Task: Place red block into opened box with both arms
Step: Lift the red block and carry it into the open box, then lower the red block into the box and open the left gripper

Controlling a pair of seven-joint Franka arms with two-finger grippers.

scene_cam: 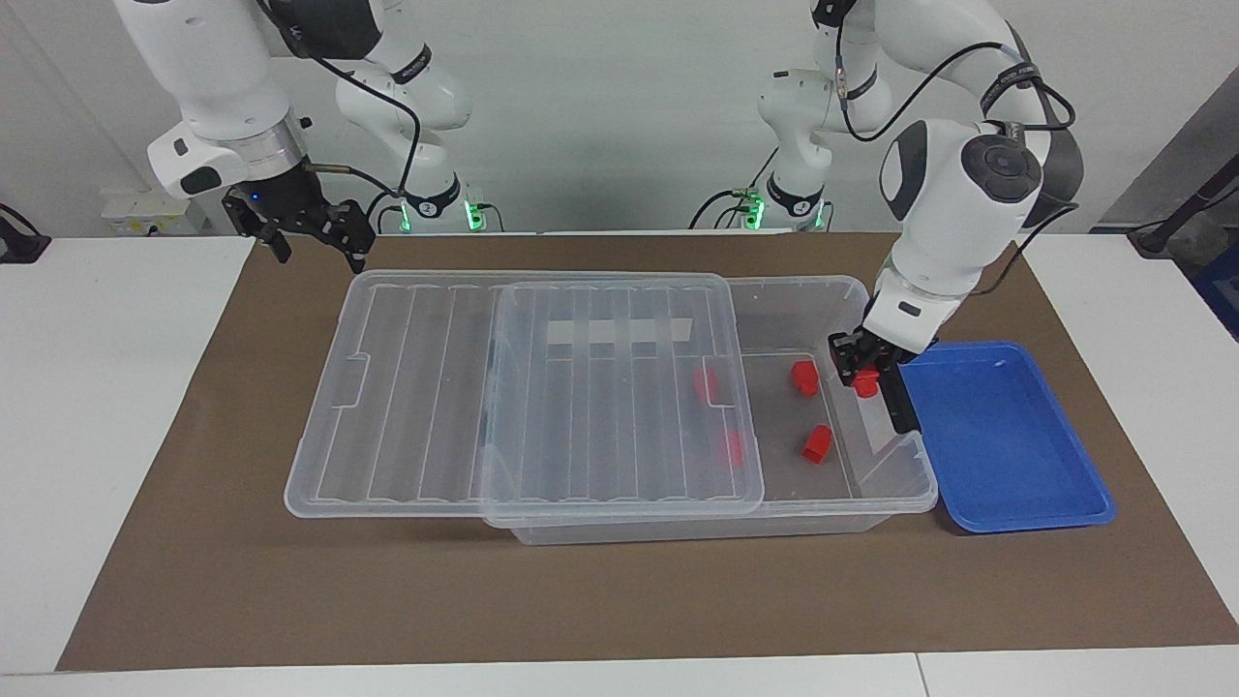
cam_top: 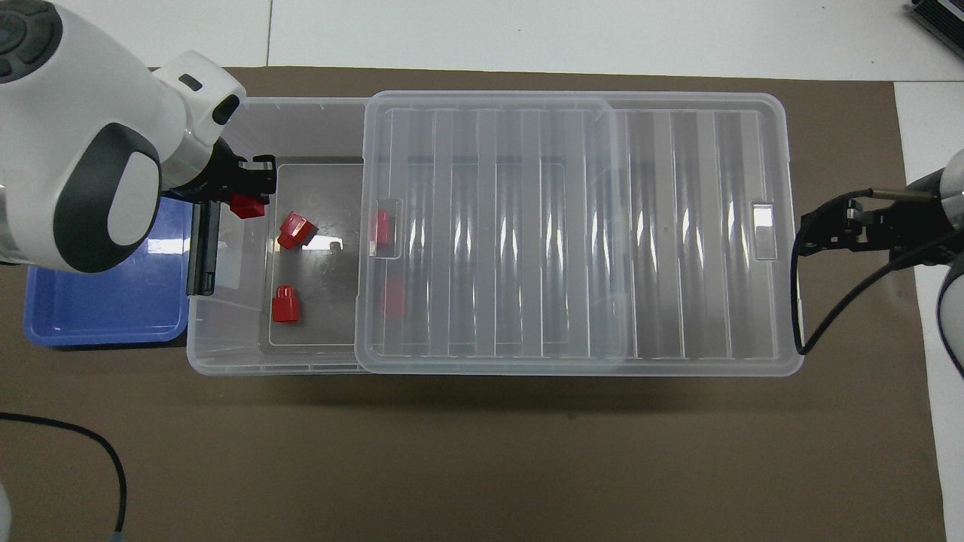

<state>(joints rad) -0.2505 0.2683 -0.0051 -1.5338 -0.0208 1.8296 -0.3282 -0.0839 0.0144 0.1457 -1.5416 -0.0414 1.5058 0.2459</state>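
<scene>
Your left tool is clamped on the red block, over the box at its latch end; right tool waits, fingers apart.

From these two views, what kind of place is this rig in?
Probably a robotics lab bench, not a home or warehouse: two white arms bolted at a white table, a brown mat marking the work area, and staged props, a clear box beside a blue tray.
</scene>
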